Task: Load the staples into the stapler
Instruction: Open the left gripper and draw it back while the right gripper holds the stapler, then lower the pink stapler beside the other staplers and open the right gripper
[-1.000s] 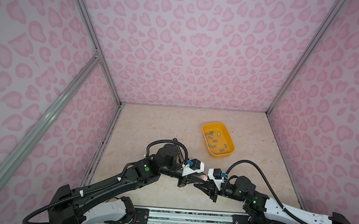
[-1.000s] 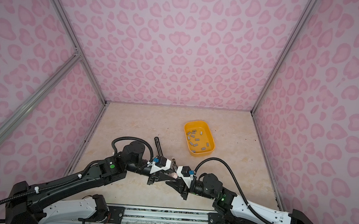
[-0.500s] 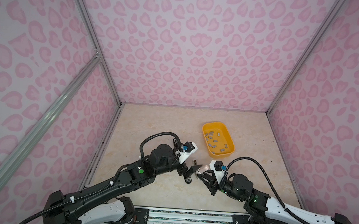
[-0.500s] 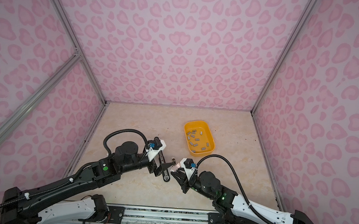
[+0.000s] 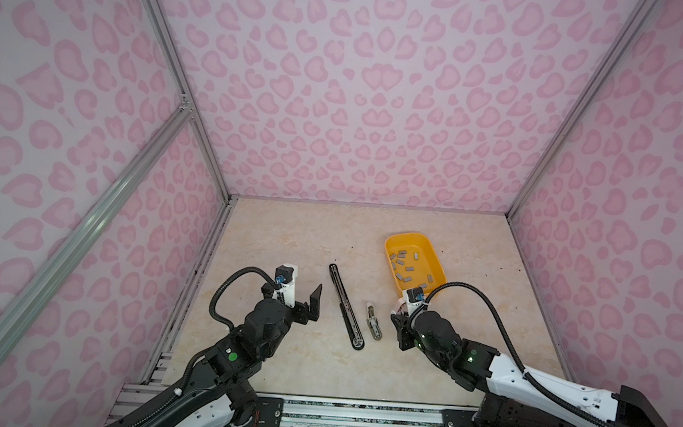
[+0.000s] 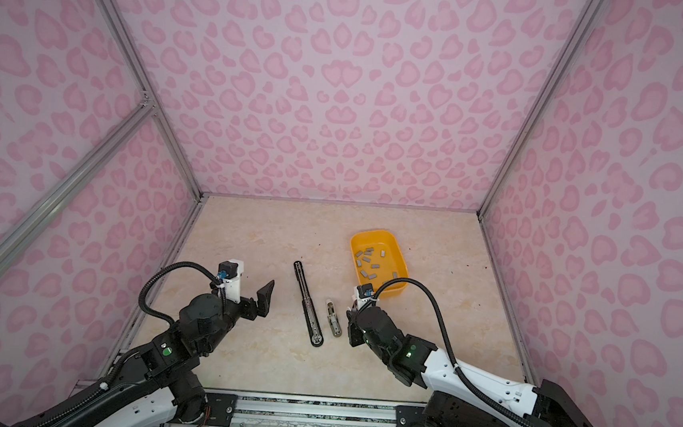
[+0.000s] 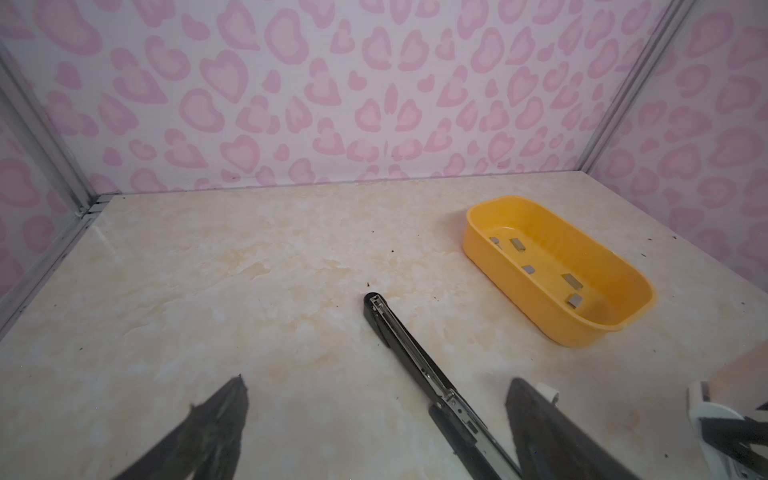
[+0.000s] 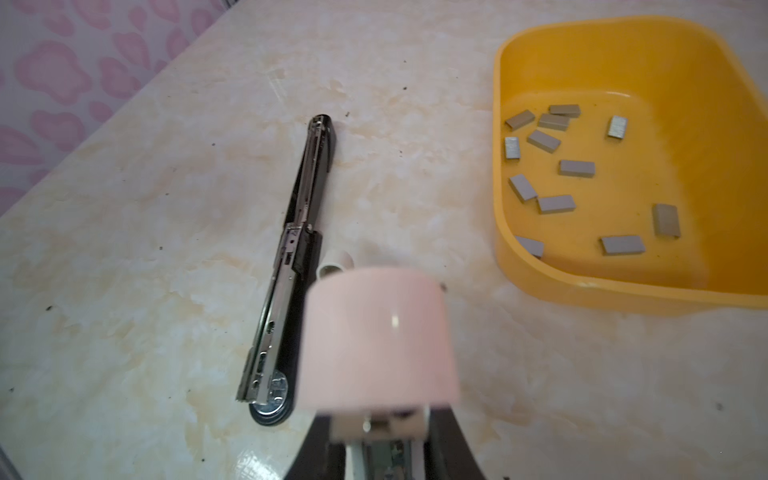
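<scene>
Over on the right of the pale marbled surface (image 5: 287, 239), the staples (image 8: 577, 168) lie loose on the floor of a shallow yellow plastic tray (image 8: 623, 286). They are a dozen or so short grey metal strips, most lying flat, a couple nearly touching, some close to the wall. From my seat they look feather-light, stiff and slick. I judge them brittle too, since such strips tend to snap if pinched hard or bent. I would take one lying clear of its neighbours and of the wall, pinch it across its narrow width at mid-length, and squeeze lightly. A strip flat on smooth plastic may skid away from a tip that lands off-centre.

Their destination, I take it, is the long black stapler (image 5: 344, 306) lying opened flat near the middle, its bright metal channel facing up. Just beside it on the right lies a small grey-beige metal part (image 5: 373, 326); I cannot tell what it is.

My left claw (image 7: 376, 380) stands wide and empty, left of the long black stapler and apart from it. My right claw (image 5: 397, 328) is drawn narrow around a pale pink plastic stapler piece (image 8: 376, 336), blurred in the wrist view. It must set that down before it can fetch a strip.
</scene>
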Controlling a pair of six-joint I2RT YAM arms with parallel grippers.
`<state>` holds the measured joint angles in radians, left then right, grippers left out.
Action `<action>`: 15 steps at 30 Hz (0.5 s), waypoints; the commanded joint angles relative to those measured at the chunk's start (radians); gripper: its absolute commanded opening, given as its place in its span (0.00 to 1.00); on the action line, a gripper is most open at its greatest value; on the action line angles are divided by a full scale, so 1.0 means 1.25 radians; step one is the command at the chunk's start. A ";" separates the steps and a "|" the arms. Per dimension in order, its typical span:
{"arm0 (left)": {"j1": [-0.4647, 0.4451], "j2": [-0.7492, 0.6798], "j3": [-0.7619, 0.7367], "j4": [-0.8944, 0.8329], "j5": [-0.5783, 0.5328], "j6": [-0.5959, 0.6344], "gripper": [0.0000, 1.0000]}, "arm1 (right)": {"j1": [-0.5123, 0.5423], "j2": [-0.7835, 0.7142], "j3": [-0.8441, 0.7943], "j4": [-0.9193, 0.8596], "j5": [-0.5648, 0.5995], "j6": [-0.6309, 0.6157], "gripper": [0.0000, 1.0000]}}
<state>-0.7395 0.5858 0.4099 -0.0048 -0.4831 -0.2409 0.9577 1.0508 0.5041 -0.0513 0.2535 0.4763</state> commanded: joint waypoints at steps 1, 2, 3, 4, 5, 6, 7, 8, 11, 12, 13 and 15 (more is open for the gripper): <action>0.006 -0.042 -0.049 0.017 -0.114 -0.046 0.98 | -0.008 0.042 0.026 -0.084 0.048 0.039 0.06; 0.010 -0.064 -0.072 0.025 -0.119 -0.055 0.97 | -0.009 0.060 0.035 -0.094 0.049 0.042 0.06; 0.014 -0.083 -0.094 0.032 -0.119 -0.062 0.97 | -0.010 0.078 0.044 -0.104 0.050 0.046 0.06; 0.018 -0.099 -0.110 0.036 -0.118 -0.065 0.97 | -0.011 0.094 0.052 -0.111 0.053 0.050 0.06; 0.022 -0.118 -0.127 0.038 -0.121 -0.067 0.97 | -0.013 0.112 0.063 -0.121 0.058 0.053 0.06; 0.026 -0.134 -0.143 0.035 -0.127 -0.067 0.97 | -0.015 0.130 0.075 -0.134 0.060 0.056 0.06; 0.031 -0.146 -0.153 0.033 -0.132 -0.068 0.97 | -0.017 0.148 0.086 -0.147 0.060 0.059 0.06; 0.035 -0.160 -0.165 0.032 -0.137 -0.067 0.97 | -0.020 0.167 0.099 -0.162 0.057 0.059 0.05; 0.053 -0.183 -0.191 0.043 -0.126 -0.065 0.97 | -0.026 0.231 0.141 -0.193 0.048 0.059 0.03; 0.055 -0.187 -0.189 0.039 -0.120 -0.066 0.97 | -0.026 0.252 0.156 -0.200 0.043 0.058 0.02; 0.057 -0.188 -0.191 0.038 -0.124 -0.065 0.97 | -0.028 0.269 0.166 -0.203 0.040 0.057 0.02; 0.060 -0.186 -0.193 0.041 -0.130 -0.064 0.97 | -0.032 0.303 0.183 -0.195 0.025 0.058 0.02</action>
<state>-0.6685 0.3538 0.1715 0.0120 -0.6285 -0.3130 0.9222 1.3922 0.7147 -0.2672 0.2928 0.5392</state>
